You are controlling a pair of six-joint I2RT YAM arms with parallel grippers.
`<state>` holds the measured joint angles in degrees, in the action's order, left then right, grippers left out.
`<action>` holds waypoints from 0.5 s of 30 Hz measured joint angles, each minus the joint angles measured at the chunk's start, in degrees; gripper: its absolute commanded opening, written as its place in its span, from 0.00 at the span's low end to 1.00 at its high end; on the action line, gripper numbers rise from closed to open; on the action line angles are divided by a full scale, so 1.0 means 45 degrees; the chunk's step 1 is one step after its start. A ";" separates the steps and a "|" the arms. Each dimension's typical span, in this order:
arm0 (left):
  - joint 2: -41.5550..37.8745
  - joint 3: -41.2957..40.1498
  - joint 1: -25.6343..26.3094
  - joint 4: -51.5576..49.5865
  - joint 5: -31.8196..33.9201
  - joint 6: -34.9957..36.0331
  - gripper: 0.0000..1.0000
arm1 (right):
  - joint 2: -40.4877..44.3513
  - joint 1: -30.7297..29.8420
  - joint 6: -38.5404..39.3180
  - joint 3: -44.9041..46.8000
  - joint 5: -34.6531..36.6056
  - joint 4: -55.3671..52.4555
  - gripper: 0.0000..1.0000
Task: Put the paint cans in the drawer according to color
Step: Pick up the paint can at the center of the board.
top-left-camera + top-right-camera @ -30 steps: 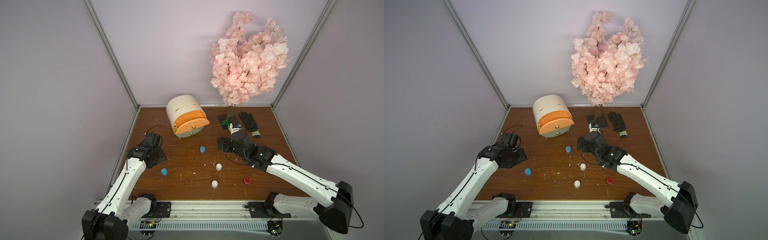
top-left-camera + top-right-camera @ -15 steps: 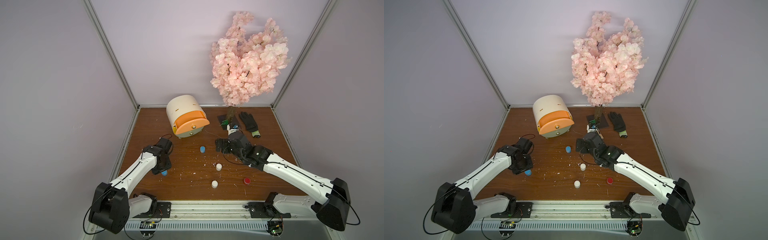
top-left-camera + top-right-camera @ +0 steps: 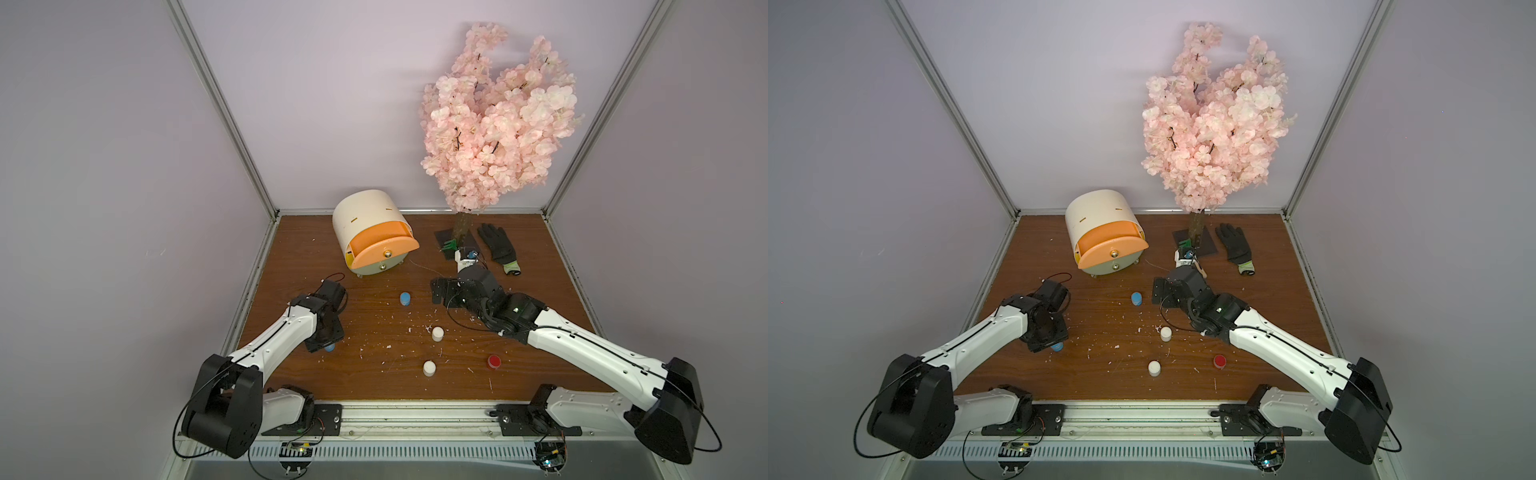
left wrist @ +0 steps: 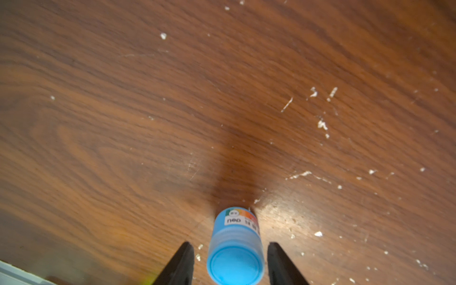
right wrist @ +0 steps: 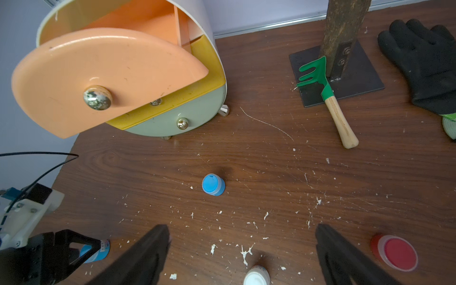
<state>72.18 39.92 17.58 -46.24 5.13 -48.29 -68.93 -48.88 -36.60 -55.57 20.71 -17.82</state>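
Note:
The cream drawer cabinet [image 3: 362, 212] stands at the back, its peach top drawer [image 3: 384, 249] [image 5: 111, 74] pulled out. My left gripper [image 4: 230, 244] [image 3: 322, 343] is open, its jaws on either side of an upright blue paint can [image 4: 235, 249] [image 3: 1057, 347] with a gap on both sides. Another blue can [image 3: 405, 298] [image 5: 213, 184] stands mid-table. Two white cans [image 3: 437, 333] [image 3: 429, 368] and a red can [image 3: 493, 361] [image 5: 396, 252] stand nearer the front. My right gripper [image 5: 241, 229] [image 3: 440, 291] hangs wide open and empty above the table, right of the second blue can.
A pink blossom tree [image 3: 494, 124] on a dark base plate [image 5: 357, 74] stands at the back right. A green hand rake [image 5: 330, 98] and a black glove [image 3: 496, 245] lie beside it. White crumbs litter the wood. Walls close the left, back and right.
My left arm came down over the near blue can, which its jaws now straddle. My right arm held almost still and stayed open.

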 measured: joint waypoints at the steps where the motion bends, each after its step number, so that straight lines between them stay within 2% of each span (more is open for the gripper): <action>1: 0.0010 -0.0019 0.0000 0.0058 -0.0019 0.0005 0.52 | 0.0005 0.0000 -0.0010 0.0044 -0.0005 0.0015 0.99; 7: 0.0092 -0.0238 0.0000 0.0306 -0.0165 0.0010 0.46 | 0.0058 0.0000 -0.0102 0.0223 -0.0005 0.0102 0.99; 15: -0.0058 -0.0350 0.0005 0.0330 -0.0243 0.0364 0.30 | 0.0058 0.0000 -0.0151 0.0223 0.0000 0.0194 0.99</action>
<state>71.92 38.35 17.61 -44.75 4.03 -46.65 -68.66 -48.88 -37.28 -54.57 20.71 -16.95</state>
